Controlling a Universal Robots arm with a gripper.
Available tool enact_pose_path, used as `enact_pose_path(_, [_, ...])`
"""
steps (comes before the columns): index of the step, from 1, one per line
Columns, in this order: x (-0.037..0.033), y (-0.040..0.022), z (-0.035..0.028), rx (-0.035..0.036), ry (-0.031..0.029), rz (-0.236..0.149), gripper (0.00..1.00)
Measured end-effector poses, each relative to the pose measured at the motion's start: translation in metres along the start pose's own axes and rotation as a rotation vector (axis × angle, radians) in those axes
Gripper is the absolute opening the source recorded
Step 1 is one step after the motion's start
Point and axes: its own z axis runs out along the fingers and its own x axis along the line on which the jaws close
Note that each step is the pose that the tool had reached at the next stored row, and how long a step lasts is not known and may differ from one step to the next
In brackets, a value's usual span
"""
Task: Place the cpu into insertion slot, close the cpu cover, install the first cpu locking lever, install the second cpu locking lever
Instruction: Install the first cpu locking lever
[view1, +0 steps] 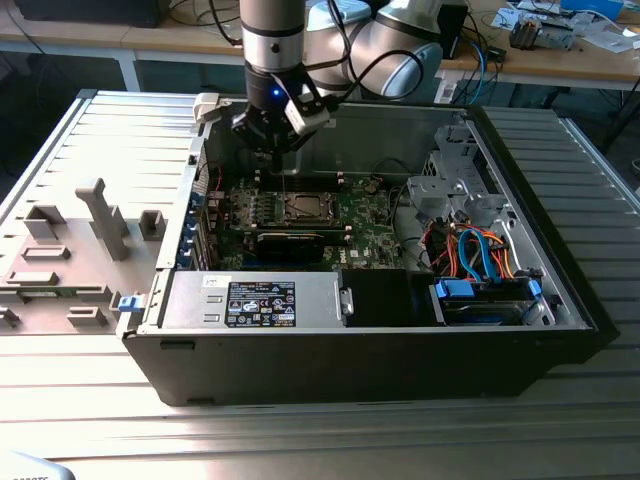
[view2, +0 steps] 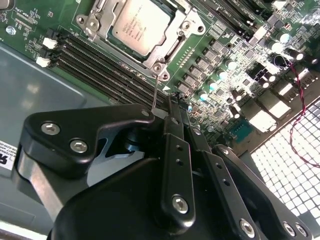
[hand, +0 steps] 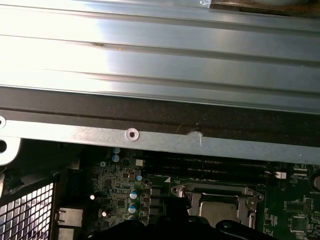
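Note:
The cpu (view2: 136, 24), a pale metallic square, lies flat in the insertion slot (view1: 303, 208) on the green board. The silvery cpu cover (view2: 192, 22) lies down around it as a frame. A thin metal locking lever (view2: 156, 90) rises from the socket's corner toward my gripper. My gripper (view2: 177, 107) hovers above the board beside the socket with its black fingers pressed together and nothing visible between them. In the exterior view the gripper (view1: 272, 148) hangs just behind the socket, near the case's back wall. The socket (hand: 216, 206) also appears in the first wrist view.
Black memory slots (view2: 100, 65) run beside the socket. A long black card (view1: 290, 243) sits in front of it. The power supply (view1: 260, 300) and a drive bay with blue and orange cables (view1: 480, 255) fill the case front. Grey fixtures (view1: 95, 225) stand on the exterior view's left.

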Motion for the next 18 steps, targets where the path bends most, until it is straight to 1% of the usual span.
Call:
enact_pose_path(7, [-0.0015, -0.0001, 0.0006, 0.0, 0.0001, -0.002, 0.11])
enact_pose_path(8, [-0.0035, -0.0003, 0.0014, 0.0001, 0.0002, -0.004, 0.11])
enact_pose_path(10, [-0.0049, -0.0005, 0.0024, 0.0, 0.0002, -0.007, 0.11])
enact_pose_path(18, [-0.0061, -0.0006, 0.0035, -0.0001, 0.0003, -0.009, 0.11])
